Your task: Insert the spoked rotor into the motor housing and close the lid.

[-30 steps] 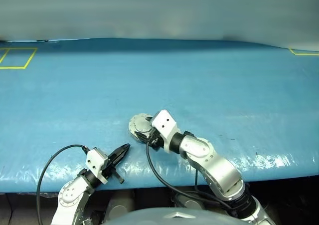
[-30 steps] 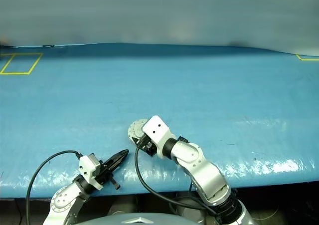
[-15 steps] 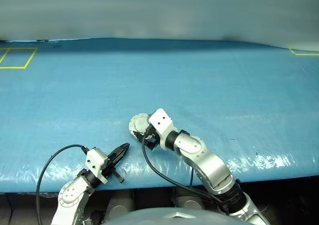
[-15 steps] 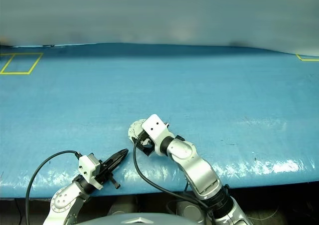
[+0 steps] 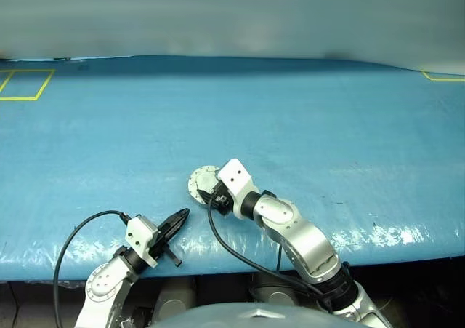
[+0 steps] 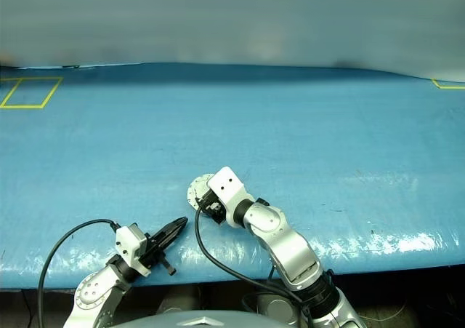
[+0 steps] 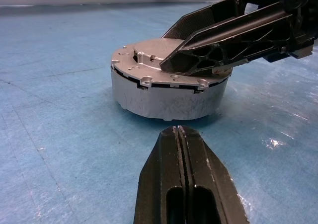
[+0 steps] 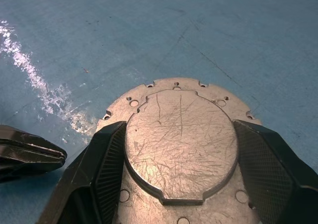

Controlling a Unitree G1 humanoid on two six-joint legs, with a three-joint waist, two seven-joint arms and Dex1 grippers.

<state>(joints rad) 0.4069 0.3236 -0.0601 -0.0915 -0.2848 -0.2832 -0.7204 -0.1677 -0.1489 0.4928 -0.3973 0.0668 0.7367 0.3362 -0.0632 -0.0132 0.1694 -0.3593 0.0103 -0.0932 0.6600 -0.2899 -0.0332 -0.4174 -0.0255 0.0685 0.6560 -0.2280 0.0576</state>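
The motor housing (image 7: pixel 169 97) is a short grey cup on the blue table, near the front edge. Its lid (image 8: pixel 181 139) lies flat on top, plain scratched face up, with a raised centre. My right gripper (image 8: pixel 179 123) reaches over the lid from the right, open. One finger (image 8: pixel 99 169) lies on each side of the raised centre, close against it. My left gripper (image 7: pixel 177 129) is shut and empty. It points level at the housing's side from a short way off, near the front edge (image 5: pixel 183 215). The spoked rotor is hidden.
The blue cover (image 5: pixel 305 124) stretches wide behind and to both sides of the housing (image 5: pixel 200 185). A yellow taped rectangle (image 5: pixel 22 84) marks its far left corner and a yellow line (image 5: pixel 443 75) its far right. A black cable (image 5: pixel 80 233) loops from my left wrist.
My right gripper has sunk a little and reached slightly further over the lid. The left gripper and the housing have kept still.
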